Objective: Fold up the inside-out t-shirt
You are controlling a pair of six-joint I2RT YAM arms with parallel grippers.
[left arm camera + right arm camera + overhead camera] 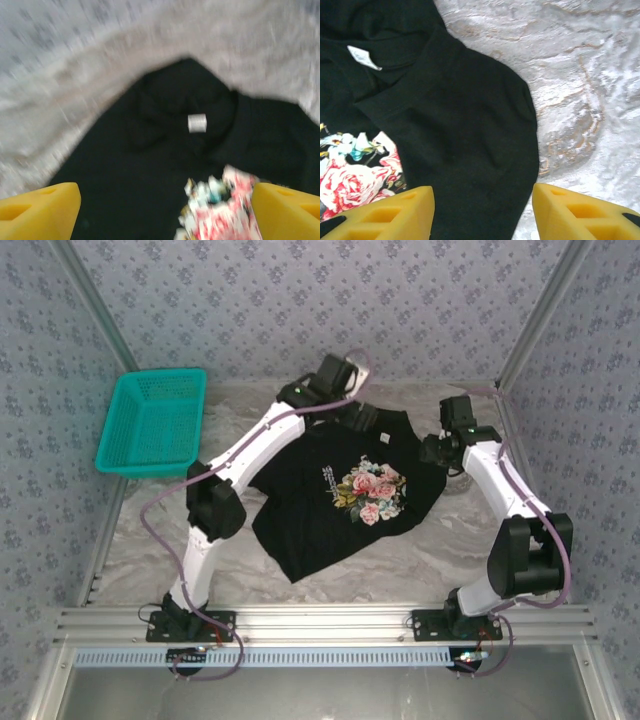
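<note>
Left wrist view: left fingers spread wide, holding nothing, over the inside-out t-shirt; right fingers parted, empty, above one sleeve. Shirt lies print-up at the middle of the marbled desk; teal basket far left.

The t-shirt lay spread on the table, between my arms. The basket sat at the far left, well apart from it. My left gripper hung above its far collar edge, my right gripper over its right sleeve.
</note>
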